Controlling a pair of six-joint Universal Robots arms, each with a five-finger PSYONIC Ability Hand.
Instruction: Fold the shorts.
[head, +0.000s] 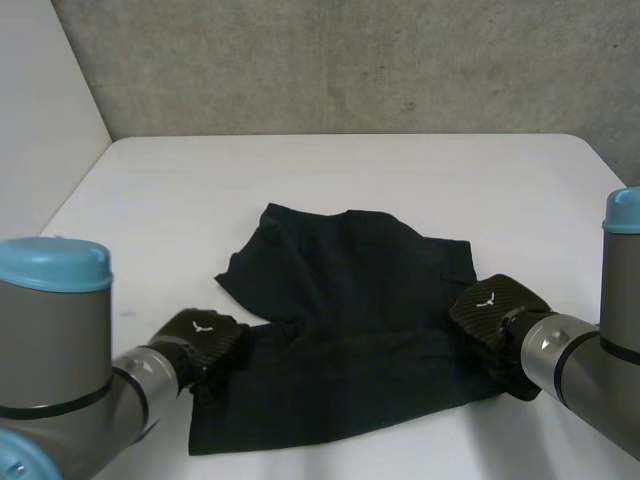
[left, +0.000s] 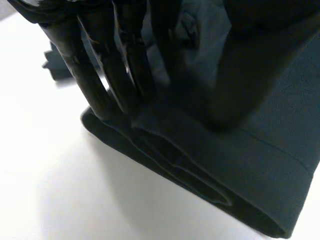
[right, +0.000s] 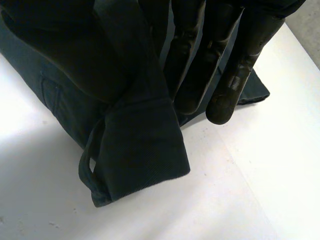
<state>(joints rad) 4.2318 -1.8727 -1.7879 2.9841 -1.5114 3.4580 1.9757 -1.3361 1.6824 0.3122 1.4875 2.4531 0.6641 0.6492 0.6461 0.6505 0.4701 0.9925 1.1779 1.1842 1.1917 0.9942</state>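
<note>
While the white tabletop (head: 350, 170) carries the dark shorts (head: 340, 340) near its front middle, the left hand (head: 205, 338) is at their left edge and the right hand (head: 497, 308) pinches their right edge. Only the right hand's grasp for a fold seems made; the left has still to close, then both should lift evenly and carry the cloth over.
</note>
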